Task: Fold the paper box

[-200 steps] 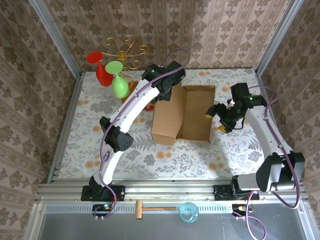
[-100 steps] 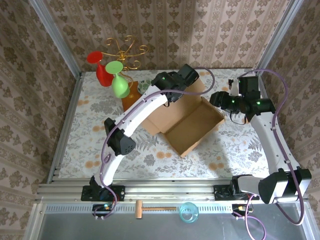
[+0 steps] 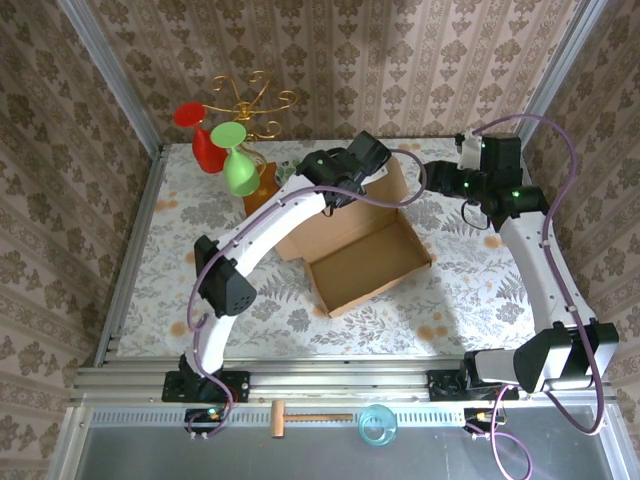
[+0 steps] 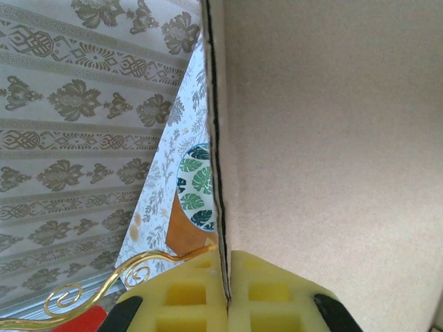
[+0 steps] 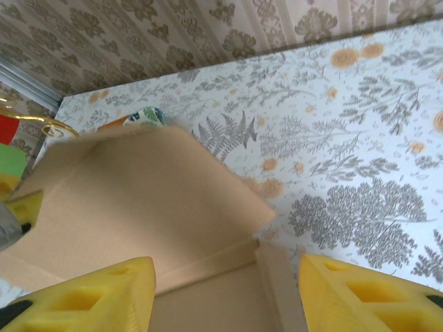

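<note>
The paper box is a shallow brown cardboard tray lying at an angle in the middle of the table, its lid flap raised toward the far left. My left gripper is at that flap's upper edge. In the left wrist view its yellow pads are shut on the edge of the cardboard panel. My right gripper hovers over the box's far right corner. In the right wrist view the right gripper is open, its fingers wide apart above the box, touching nothing.
A gold wire stand with a red and a green glass stands at the far left on a wooden base, close to the flap. A leaf-patterned disc lies beside it. A small hammer and a blue ring lie on the front ledge.
The left gripper has turned the box, so the tray now points toward the near right. The right arm has swung from the box's right side to its far corner.
</note>
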### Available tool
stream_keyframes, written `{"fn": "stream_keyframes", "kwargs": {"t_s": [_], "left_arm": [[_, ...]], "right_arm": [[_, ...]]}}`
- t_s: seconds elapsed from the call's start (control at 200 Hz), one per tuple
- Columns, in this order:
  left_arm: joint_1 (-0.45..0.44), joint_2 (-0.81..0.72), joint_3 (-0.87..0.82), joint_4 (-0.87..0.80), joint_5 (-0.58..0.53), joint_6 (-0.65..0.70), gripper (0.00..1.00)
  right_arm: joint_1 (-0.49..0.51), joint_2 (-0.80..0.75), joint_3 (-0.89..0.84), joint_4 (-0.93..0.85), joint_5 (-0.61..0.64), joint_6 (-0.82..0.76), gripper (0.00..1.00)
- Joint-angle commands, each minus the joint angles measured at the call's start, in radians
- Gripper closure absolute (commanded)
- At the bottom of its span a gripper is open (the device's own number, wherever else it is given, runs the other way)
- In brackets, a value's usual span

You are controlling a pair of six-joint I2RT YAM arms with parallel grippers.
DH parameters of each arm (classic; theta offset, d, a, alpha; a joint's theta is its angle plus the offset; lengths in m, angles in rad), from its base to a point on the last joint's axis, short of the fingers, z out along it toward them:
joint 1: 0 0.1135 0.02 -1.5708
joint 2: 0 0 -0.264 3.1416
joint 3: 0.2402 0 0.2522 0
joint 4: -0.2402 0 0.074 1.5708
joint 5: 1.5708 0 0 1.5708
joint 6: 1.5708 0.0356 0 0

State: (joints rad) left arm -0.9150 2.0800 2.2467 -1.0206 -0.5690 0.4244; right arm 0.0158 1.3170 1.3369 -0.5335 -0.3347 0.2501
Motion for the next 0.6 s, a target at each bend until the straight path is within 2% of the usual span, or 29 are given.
{"fn": "stream_keyframes", "kwargs": {"t_s": [0.0, 0.105, 0.185, 0.265, 0.43, 0.52, 0.595], "left_arm": [[-0.004, -0.084, -0.076, 0.1, 0.011, 0.048, 1.0], [-0.005, -0.097, -0.09, 0.092, 0.012, 0.078, 1.0], [-0.003, -0.105, -0.109, 0.087, 0.013, 0.089, 1.0], [-0.001, -0.126, -0.149, 0.112, 0.014, 0.099, 1.0], [0.011, -0.165, -0.209, 0.136, 0.028, 0.086, 1.0], [0.023, -0.183, -0.234, 0.147, 0.047, 0.076, 1.0], [0.029, -0.192, -0.256, 0.16, 0.061, 0.07, 1.0]], "right_arm": [[-0.014, -0.014, 0.051, 0.014, 0.077, -0.058, 0.39], [-0.086, -0.044, -0.026, 0.16, 0.046, 0.02, 0.37], [-0.146, -0.051, -0.081, 0.255, -0.014, 0.157, 0.38], [-0.164, -0.064, -0.123, 0.317, -0.038, 0.321, 0.38], [-0.129, -0.073, -0.175, 0.298, -0.127, 0.676, 0.4], [-0.083, -0.107, -0.223, 0.215, -0.148, 0.725, 0.4], [-0.048, -0.13, -0.319, 0.221, -0.191, 0.742, 0.39]]}}
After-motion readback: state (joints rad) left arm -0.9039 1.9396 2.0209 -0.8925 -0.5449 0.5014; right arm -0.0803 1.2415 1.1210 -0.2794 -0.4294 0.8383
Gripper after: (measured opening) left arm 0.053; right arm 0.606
